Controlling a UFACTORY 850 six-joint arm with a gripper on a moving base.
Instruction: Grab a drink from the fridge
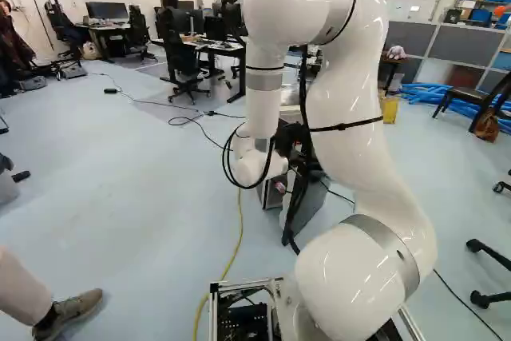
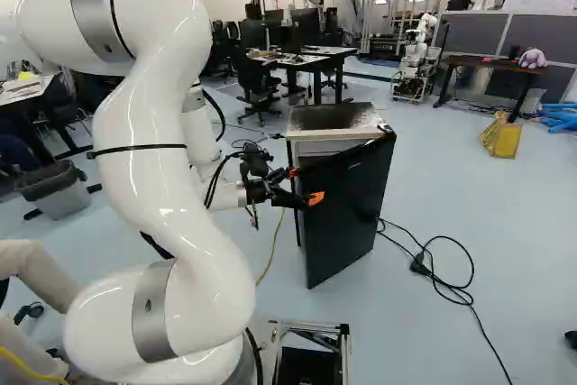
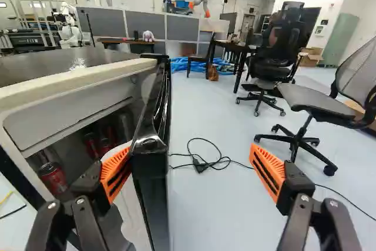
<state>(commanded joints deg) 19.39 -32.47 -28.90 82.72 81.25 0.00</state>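
Black, its two fingers spread wide, the gripper (image 2: 305,185) straddles the edge of a fridge's (image 2: 334,117) partly open door (image 2: 352,214); whether either finger touches it is unclear. Inside the fridge, red drink cans (image 3: 53,177) sit in shadow, those deeper in hard to make out.

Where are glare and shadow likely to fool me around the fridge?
Wrist view: ceiling light glints off the dark fridge top, bright highlights streak the upper part of the glossy black door, and the red cans inside are in shadow. Both base views: white highlights on the arm, with the door's outer face mostly dark in the right one.
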